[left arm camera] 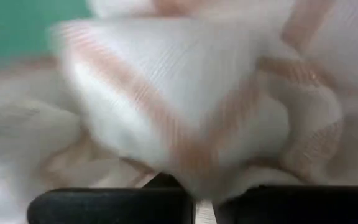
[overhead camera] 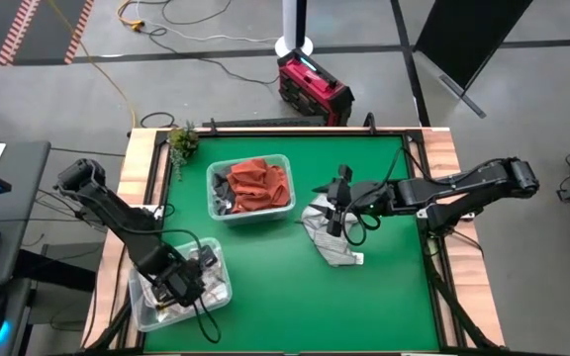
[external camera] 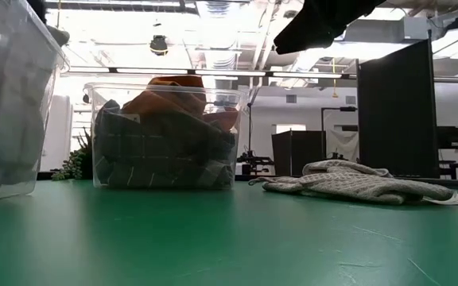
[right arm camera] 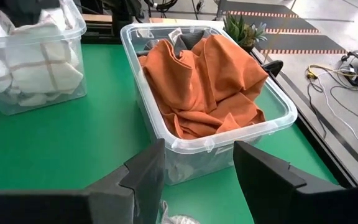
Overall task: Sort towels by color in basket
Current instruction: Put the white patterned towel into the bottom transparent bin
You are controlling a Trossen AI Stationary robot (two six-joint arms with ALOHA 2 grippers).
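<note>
High view: green felt-like table top (overhead camera: 285, 287) framed in pale wood. Near the left front corner, clear plastic bin (overhead camera: 179, 287) of pale cloths, with left gripper (overhead camera: 178, 287) lowered into it. Toward the back edge, left of centre, second clear bin (overhead camera: 251, 188), rounded rectangle, holding crumpled rust orange towels (overhead camera: 263, 183) over dark grey towels (overhead camera: 222, 190). Right of centre, loose heap of light grey towels (overhead camera: 330, 240) flat on the green; right gripper (overhead camera: 334, 210) poised over the heap's back end. Small potted plant (overhead camera: 182, 139) at the back left corner. Grey floor beyond, with cables and red case (overhead camera: 313, 87).

Low view: back bin translucent, dark grey checked cloth pressed against its wall, orange folds above. Grey heap low and nubbly on the right. Ceiling lights and black panel (external camera: 396, 111) behind.

Left wrist view: white towel with thin red grid lines (left arm camera: 185, 112), finely ribbed weave, filling the frame; black fingers (left arm camera: 104, 208) pressed nearly together, pinching a fold of it.

Right wrist view: two dark fingers (right arm camera: 145, 174) spread apart, holding nothing, above the green surface just before the orange-filled bin; glossy moulded rim, soft deep creases in the cloth. Front bin with white gridded cloths farther off.
</note>
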